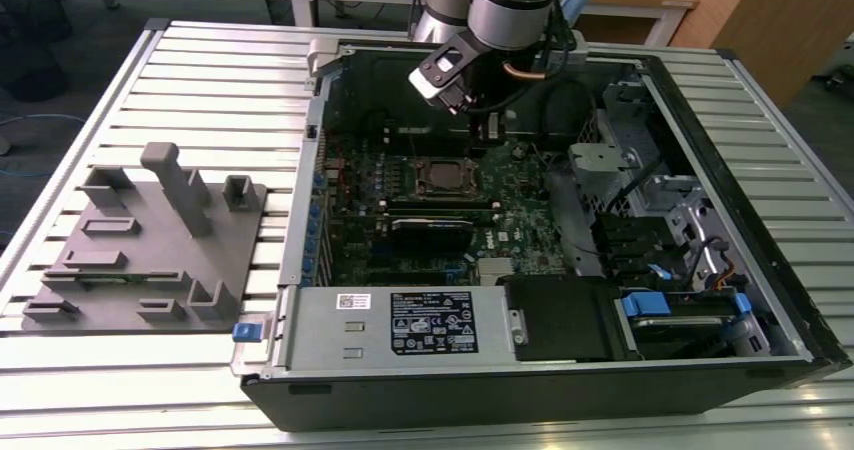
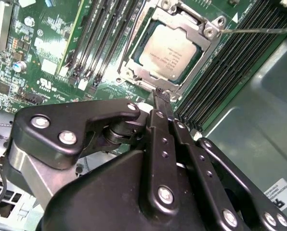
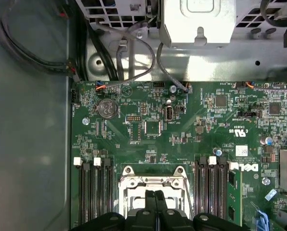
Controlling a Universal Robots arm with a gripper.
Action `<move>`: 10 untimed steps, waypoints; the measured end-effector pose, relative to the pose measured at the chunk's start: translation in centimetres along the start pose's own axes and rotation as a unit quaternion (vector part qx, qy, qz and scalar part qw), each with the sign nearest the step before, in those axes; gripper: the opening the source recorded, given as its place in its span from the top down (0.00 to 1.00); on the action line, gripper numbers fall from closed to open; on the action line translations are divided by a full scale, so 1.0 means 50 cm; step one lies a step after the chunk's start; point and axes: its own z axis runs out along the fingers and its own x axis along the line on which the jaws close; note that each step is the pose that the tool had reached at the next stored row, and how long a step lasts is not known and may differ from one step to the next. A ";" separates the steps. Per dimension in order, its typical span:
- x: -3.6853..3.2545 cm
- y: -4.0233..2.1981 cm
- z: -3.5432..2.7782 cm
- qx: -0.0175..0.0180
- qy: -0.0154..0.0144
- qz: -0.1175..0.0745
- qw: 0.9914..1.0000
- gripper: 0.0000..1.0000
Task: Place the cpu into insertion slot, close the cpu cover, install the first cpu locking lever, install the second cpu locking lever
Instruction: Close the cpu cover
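In the second wrist view the cpu (image 2: 170, 50) lies flat in the insertion slot (image 1: 418, 177) with its silver top showing. The cpu cover (image 2: 146, 77), a silver frame, lies down around it. A thin locking lever (image 2: 259, 30) sticks out sideways from one corner of the socket. My gripper (image 2: 159, 94) is shut with nothing between its black fingers, and its tip hovers just off the socket's edge. In the exterior view the gripper (image 1: 483, 128) hangs above the motherboard, just behind the socket. In the first wrist view the gripper (image 3: 155, 196) points at the cover (image 3: 153, 182).
Black memory slots (image 2: 102, 33) flank the socket on both sides. A long black card (image 1: 430, 232) sits in front of it, with the power supply (image 1: 400, 320) nearer still. A drive cage and cables (image 1: 627, 190) fill the exterior view's right. A grey fixture (image 1: 147, 250) stands outside the case.
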 end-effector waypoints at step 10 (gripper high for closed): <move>-0.001 -0.023 0.012 0.000 0.000 0.000 1.000 0.89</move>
